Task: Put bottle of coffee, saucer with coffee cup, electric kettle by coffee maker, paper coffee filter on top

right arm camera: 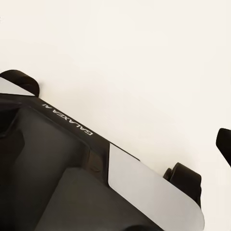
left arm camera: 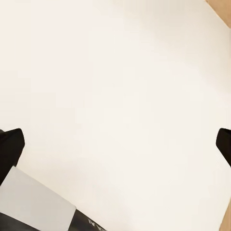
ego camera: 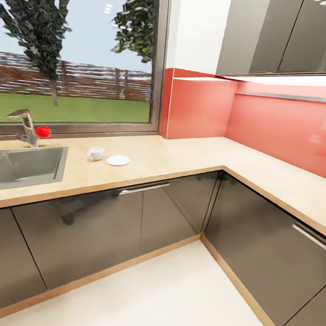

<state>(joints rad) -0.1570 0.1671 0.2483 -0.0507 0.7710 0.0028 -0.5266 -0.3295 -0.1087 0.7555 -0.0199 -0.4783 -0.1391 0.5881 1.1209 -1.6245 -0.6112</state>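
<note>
Sitting upright near the countertop (ego camera: pixel 183 157) front edge just beside the sink (ego camera: pixel 19 165), coffee cup (ego camera: pixel 96 153) and saucer (ego camera: pixel 117 160) lying apart, ahead-left and likelier the left arm's reach, both pincers' fingertips (left arm camera: pixel 10 147) spread wide over floor.

Coffee cup (ego camera: pixel 96 153) on countertop (ego camera: pixel 184 155), between sink (ego camera: pixel 19 165) and saucer (ego camera: pixel 117 160).

Steel sink (ego camera: pixel 17 165) sits at 9 o'clock w/ a chrome tap (ego camera: pixel 25 126) behind it, red knob (ego camera: pixel 43 131) just beside the tap. Window (ego camera: pixel 74 48) at 11 shows trees & grass; red backsplash (ego camera: pixel 268 119) at 2, glossy grey upper cabinets (ego camera: pixel 287 33) at 1. Pale floor (ego camera: pixel 168 299) at 6.
</note>
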